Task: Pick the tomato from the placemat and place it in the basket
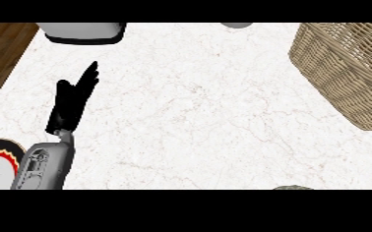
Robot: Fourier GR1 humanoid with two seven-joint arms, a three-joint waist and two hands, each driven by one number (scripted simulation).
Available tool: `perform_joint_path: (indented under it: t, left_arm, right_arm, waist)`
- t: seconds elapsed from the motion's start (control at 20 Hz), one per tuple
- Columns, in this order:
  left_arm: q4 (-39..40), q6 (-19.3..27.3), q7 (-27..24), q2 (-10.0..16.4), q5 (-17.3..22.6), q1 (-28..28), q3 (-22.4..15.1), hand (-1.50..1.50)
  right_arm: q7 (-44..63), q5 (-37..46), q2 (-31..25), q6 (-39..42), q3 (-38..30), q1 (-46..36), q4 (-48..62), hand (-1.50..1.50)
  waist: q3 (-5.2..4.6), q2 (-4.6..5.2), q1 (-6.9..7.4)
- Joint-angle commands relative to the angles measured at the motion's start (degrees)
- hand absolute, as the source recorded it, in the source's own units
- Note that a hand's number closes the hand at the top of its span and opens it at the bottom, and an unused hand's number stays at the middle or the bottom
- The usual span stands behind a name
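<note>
Head view, bench (196, 108): white marbled top, filling most of the view.

Left hand (73, 103): positioned at the left side of the bench, above its grey forearm (45, 164), which enters from the lower left. The fingers (88, 76) are straight and held together, pointing toward the far edge. They are not curled round anything and hold nothing. The thumb stands slightly apart on the left.

Basket (338, 64): woven wicker, at the far right of the bench, cut off by the right edge of the view. It is well apart from the left hand.

Tomato: its position cannot be told from this view.

Other items:
- Grey object with a black base (83, 32), at the far left edge of the bench.
- Small grey rounded object (237, 25), at the far edge, centre.
- Wooden surface (13, 44), beside the bench at upper left.
- Round item with a red and black rim (6, 159), partly shown at lower left, just beside the forearm.
- Small grey-green patch (294, 187), at the near edge, right of centre; not identifiable
</note>
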Motion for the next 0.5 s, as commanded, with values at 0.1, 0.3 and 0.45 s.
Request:
perform_joint_path:
  t: [0.1,0.3,0.45]
  left_arm:
    - [0.4,-0.1,0.2,0.8,0.1,-0.2,0.8,0.0]
    - [-3.2,-0.7,0.2,0.7,0.0,2.9,-0.2,0.0]
    - [0.3,-0.5,-0.8,0.8,0.2,1.3,0.9,0.0]
  right_arm:
    - [-2.3,-5.5,0.3,-3.4,-6.2,-1.2,3.1,-1.5]
    - [-2.3,-8.6,-0.8,-10.2,-10.9,-1.3,4.7,-1.5]
    - [0.3,-10.9,-3.5,-9.9,-13.2,-1.3,4.8,-1.5]
  waist:
    - [-0.01,-0.2,-0.36]
    - [0.08,0.04,0.7]
    - [-0.02,-0.23,-0.67]
